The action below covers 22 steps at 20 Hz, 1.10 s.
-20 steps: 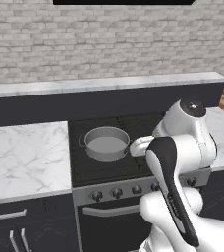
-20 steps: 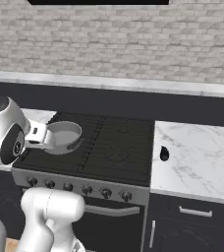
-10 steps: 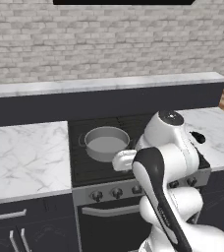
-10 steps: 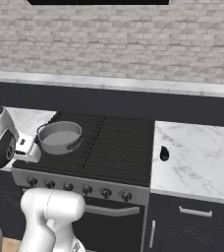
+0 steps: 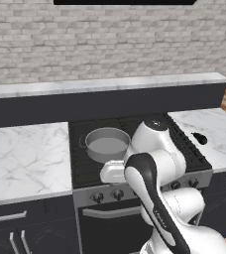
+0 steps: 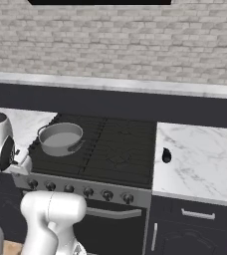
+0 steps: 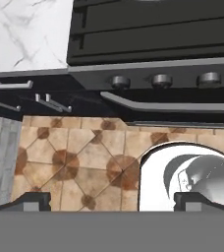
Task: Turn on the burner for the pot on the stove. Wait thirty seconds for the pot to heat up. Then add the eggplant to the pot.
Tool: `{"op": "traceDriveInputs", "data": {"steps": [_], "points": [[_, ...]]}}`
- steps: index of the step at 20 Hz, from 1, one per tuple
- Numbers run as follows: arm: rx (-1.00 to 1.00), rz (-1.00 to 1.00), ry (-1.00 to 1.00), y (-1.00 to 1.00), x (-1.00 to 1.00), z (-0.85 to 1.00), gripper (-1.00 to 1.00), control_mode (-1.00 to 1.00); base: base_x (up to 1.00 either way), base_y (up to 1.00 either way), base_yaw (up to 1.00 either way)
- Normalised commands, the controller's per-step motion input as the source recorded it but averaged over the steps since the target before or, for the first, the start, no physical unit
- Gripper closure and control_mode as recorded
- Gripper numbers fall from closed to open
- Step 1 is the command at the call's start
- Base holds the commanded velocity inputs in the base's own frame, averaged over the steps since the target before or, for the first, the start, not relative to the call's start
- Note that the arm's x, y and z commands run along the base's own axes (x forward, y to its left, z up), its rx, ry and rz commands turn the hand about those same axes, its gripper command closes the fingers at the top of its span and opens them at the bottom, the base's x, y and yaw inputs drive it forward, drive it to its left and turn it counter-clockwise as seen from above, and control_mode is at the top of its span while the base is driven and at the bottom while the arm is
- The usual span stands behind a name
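Squat grey metal pot (image 5: 106, 144) sits on the far-left black grated burner (image 6: 60, 149) of the black gas stove (image 6: 115, 154); nothing in it. Small glossy near-black eggplant (image 6: 166, 156) lies on the white marble counter (image 6: 200, 164) right of the stove, well apart from the pot. Two-finger gripper (image 7: 111, 201) spread wide, empty, hanging in front of the stove's left end, looking down past the row of round dark knobs (image 7: 160, 80) to the floor.

Risks: the knobs look identical, so the wrong one could get turned, lighting a burner without the pot. Wide jaws could slip off a knob. The arm's bulky elbow near the pot could knock it.
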Motion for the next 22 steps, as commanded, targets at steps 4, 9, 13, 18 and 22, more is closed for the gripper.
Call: {"op": "traceDriveInputs", "data": {"steps": [4, 9, 13, 18, 22], "points": [[0.00, 0.00, 0.04, 0.22, -0.12, -0.67, -1.00, -1.00, 0.00, 0.00, 0.00], [0.00, 0.00, 0.08, 0.07, -0.03, -0.80, -1.00, -1.00, 0.00, 0.00, 0.00], [0.02, -0.01, -0.24, 0.13, -0.38, -0.82, -1.00, -1.00, 0.00, 0.00, 0.00], [0.27, -0.04, -0.36, 0.00, -0.32, -0.79, -1.00, -1.00, 0.00, 0.00, 0.00], [0.14, -0.04, -0.39, 0.00, -0.21, -0.41, -1.00, -1.00, 0.00, 0.00, 0.00]]}}
